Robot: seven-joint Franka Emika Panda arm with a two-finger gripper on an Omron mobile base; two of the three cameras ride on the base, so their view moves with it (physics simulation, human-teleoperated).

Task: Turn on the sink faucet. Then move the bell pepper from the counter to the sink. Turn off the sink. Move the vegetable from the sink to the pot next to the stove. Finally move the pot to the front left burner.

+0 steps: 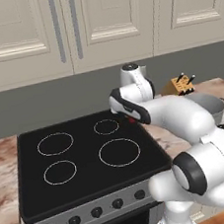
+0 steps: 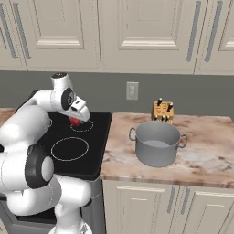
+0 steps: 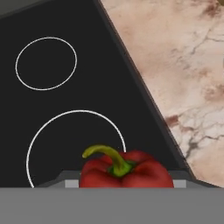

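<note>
My gripper point(image 2: 76, 119) hangs over the right side of the black stove point(image 2: 98, 137), shut on the red bell pepper point(image 2: 75, 121). In the hand view the bell pepper point(image 3: 127, 171) sits between my fingertips, green stem up, above a ring burner of the stove point(image 3: 100, 87). From the left base view the bell pepper point(image 1: 131, 120) is a small red spot under the hand, near the rear right burner of the stove point(image 1: 84, 152). The grey pot point(image 2: 155, 153) stands on the counter point(image 2: 205, 155) to the right of the stove, apart from my gripper. The sink and faucet are out of view.
A wooden knife block point(image 2: 163, 111) stands against the wall behind the pot point(image 1: 210, 104). Cream cabinets hang above. A wall socket point(image 2: 132, 90) is on the grey backsplash. Marble counter point(image 3: 183, 65) lies to the right of the stove's edge.
</note>
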